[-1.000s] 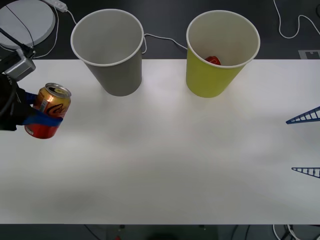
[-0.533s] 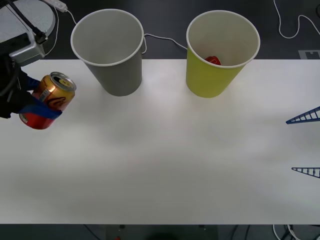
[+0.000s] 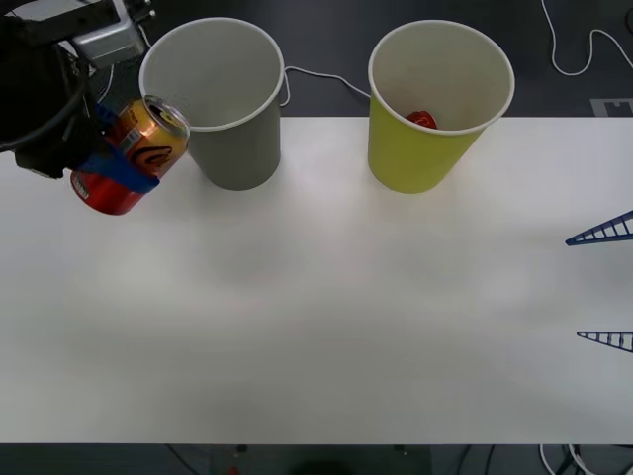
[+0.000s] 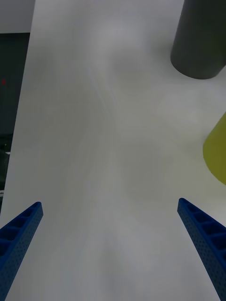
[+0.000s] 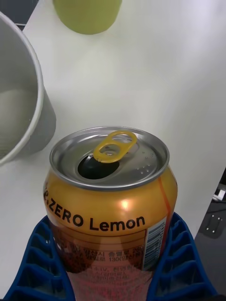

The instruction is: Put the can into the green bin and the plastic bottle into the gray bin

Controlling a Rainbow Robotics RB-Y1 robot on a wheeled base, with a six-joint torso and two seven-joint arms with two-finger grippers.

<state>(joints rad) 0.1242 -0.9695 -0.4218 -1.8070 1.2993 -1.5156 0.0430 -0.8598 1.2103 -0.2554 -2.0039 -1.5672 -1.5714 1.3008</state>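
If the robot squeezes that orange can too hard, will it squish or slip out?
Probably it could dent: the can is already opened, so it is likely light with thin walls. Slipping seems unlikely, since the left gripper clamps its ribbed blue fingers on both sides. It is held tilted, so any leftover drink might spill.

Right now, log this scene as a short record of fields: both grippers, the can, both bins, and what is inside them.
left gripper: shut on the can, raised at the table's left end beside the gray bin
can: orange and red metal drink can, tilted, opened top with gold tab, off the table
gray bin: dark gray tapered cup-shaped bin, upright, nothing seen inside
green bin: yellow-green tapered cup-shaped bin, upright, holds a small red object
right gripper: open, idle at the right edge of the white table
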